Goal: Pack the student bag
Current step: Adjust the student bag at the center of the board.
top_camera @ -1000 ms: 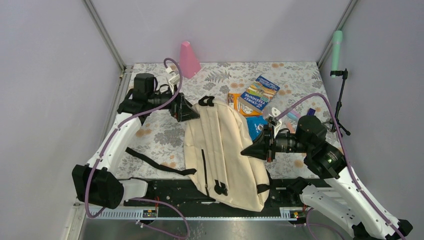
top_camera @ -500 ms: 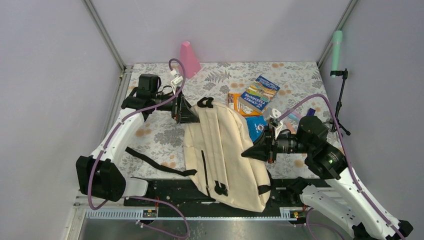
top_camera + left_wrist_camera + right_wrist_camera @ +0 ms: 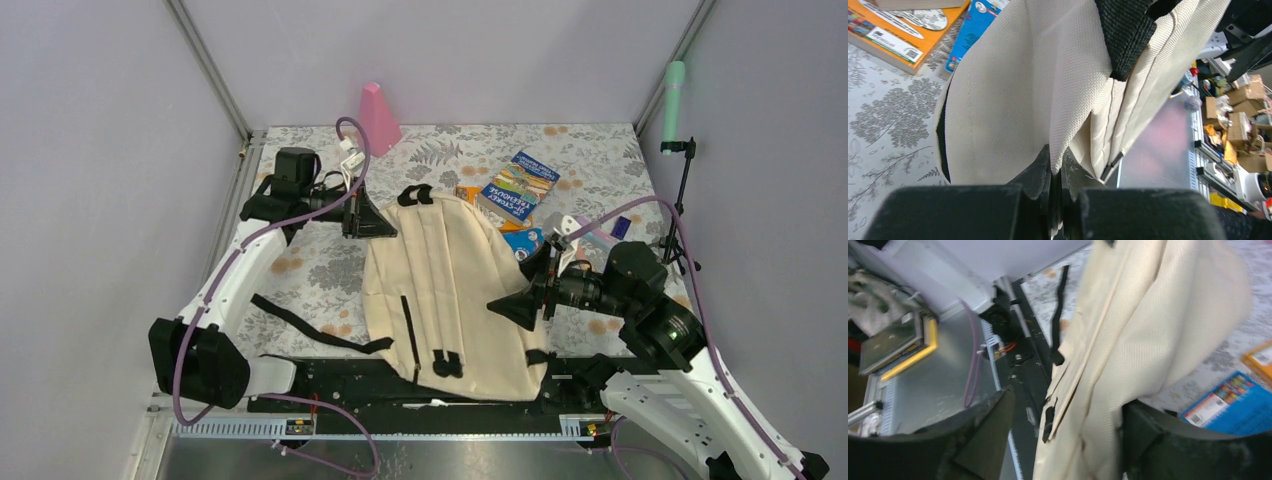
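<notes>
The student bag point(image 3: 450, 290), a big cream backpack with black straps, hangs from my left gripper above the middle and front edge of the table, its black top handle point(image 3: 415, 195) at the far end. My left gripper point(image 3: 385, 225) is at the bag's far left corner, shut on a fold of the cream fabric point(image 3: 1075, 125); the jaws pinch that edge in the left wrist view. My right gripper point(image 3: 505, 305) is at the bag's right side and open. In the right wrist view the loose cream fabric point(image 3: 1148, 330) hangs between its spread fingers point(image 3: 993, 430), not clamped.
A blue book point(image 3: 518, 185) lies on an orange book point(image 3: 466, 193) beyond the bag, and a blue packet point(image 3: 528, 242) sits by its right edge. A pink cone point(image 3: 378, 118) stands at the back. A green-topped stand point(image 3: 678, 150) is at the right. One black strap point(image 3: 310, 325) trails left.
My left gripper moved onto the bag's far left corner and shut on the fabric. My right gripper opened and let go of the bag's side, and the bag was left hanging from my left gripper.
</notes>
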You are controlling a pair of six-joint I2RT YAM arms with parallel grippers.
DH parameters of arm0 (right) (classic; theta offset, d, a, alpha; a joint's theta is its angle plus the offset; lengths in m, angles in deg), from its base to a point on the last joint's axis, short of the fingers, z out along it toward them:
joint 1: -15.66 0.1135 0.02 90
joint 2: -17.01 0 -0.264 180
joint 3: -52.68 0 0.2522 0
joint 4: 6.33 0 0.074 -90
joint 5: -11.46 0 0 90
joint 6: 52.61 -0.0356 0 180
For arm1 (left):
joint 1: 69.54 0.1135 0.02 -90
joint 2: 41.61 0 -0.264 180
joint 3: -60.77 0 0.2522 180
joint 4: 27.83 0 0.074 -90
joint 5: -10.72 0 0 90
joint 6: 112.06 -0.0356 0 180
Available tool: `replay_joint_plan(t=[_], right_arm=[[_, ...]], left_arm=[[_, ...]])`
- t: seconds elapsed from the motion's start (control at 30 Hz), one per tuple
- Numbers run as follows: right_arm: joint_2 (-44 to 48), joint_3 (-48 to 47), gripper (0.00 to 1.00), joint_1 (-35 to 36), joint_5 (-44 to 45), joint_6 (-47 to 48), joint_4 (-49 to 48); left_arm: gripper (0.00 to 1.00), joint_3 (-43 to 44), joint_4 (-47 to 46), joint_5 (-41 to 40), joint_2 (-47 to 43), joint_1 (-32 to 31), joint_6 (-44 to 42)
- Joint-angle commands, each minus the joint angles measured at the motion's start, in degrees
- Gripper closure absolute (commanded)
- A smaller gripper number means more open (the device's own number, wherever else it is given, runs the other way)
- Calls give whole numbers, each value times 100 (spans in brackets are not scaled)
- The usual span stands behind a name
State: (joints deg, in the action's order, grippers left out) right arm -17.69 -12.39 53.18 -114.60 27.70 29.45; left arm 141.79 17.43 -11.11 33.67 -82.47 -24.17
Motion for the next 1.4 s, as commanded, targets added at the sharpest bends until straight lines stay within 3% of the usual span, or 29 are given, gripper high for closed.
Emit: replay_joint_plan(t=[0.0,0.1,0.27,0.43,0.57,0.7,0.87,0.97,1.17,1.37], right_arm=[[262,35,15,15,1523,104,-217],[367,114,4,19,2376,115,-111],[411,155,1,23,3517,61,108],[369,164,1,20,4893,-159,480],[484,279,0,18,5108,-302,505],[425,334,0,17,5033,-445,403],[181,410,1,16,4773,-782,156],[75,560,1,21,4536,-1103,-121],[-210,858,4,27,4385,-2360,-510],[-118,1616,5,26,4032,-3608,-1595]], left_arm=[[100,367,-168,-352,-557,51,-123],[100,351,-520,-928,-899,137,113],[100,245,-914,-1994,-1528,203,402],[100,114,-1002,-3980,-2276,205,375],[100,-170,-1244,-4993,-3043,203,326],[100,-288,-1323,-5238,-3374,203,330],[100,-541,-1411,-4565,-3318,147,509],[100,-785,-1457,-4560,-3260,-112,451],[100,-1244,-1446,-4415,-3268,-565,370],[100,-1671,-1513,-4512,-3286,-1093,492]])
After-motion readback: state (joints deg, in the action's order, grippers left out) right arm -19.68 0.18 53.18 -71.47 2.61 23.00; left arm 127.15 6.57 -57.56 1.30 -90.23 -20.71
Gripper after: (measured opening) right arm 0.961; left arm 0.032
